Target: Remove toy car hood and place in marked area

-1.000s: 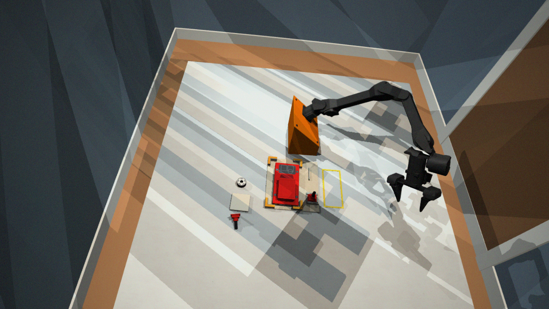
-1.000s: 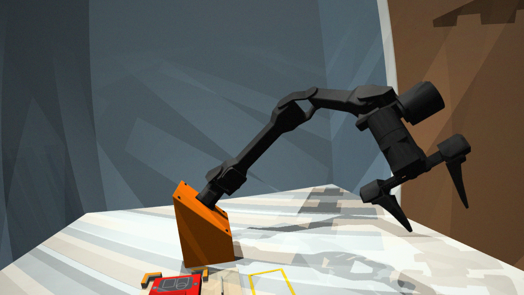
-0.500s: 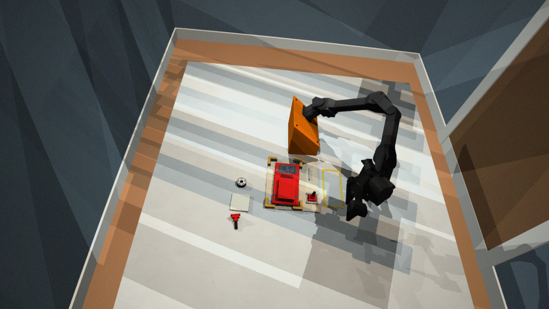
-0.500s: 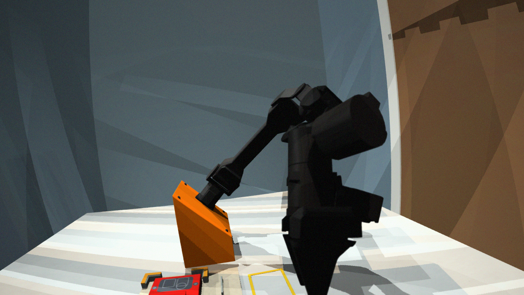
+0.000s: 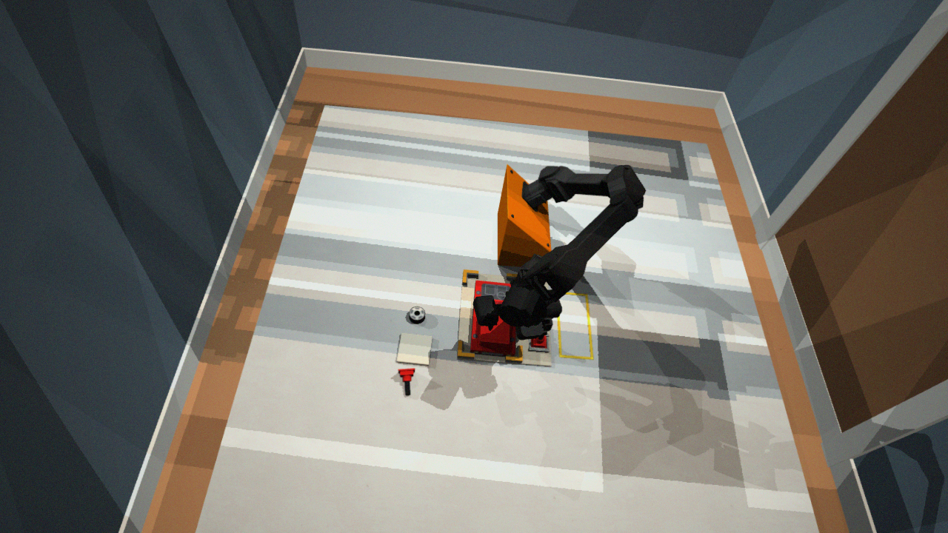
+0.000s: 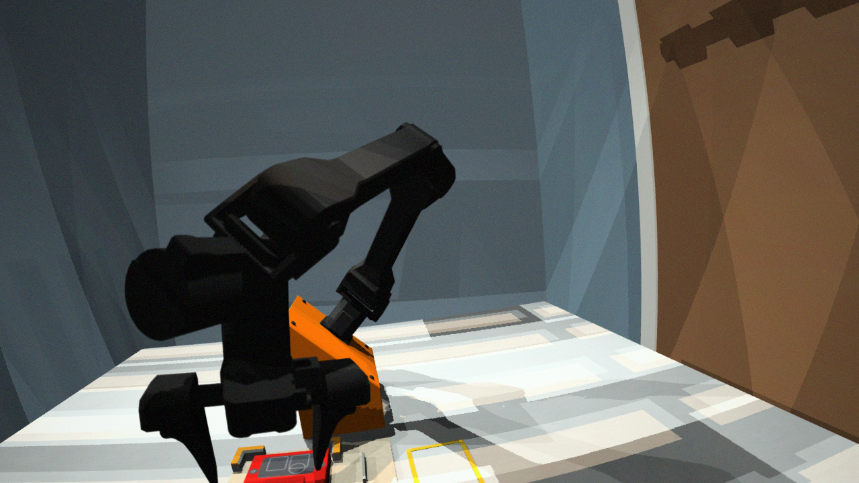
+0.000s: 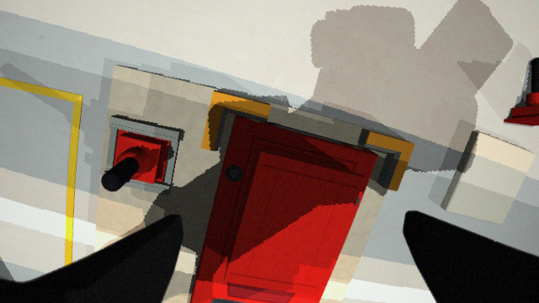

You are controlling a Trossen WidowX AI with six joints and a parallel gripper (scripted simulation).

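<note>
The gripper (image 7: pixel 290 252) hangs spread wide and empty over the toy car (image 7: pixel 290 210) — one finger at each flank, likely to straddle the hood (image 7: pixel 295 198), which sits on the car. The marked area (image 5: pixel 574 326) lies at the car's three o'clock in the top view.

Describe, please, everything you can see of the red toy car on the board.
The red toy car looks like glossy moulded plastic, boxy, with a raised panelled hood and a small dark round fastener near one corner. It sits flat on a beige board, framed by orange corner brackets. The open gripper hovers above it, one of the fingers on each side, neither touching it. Shadow covers part of the car.
</note>
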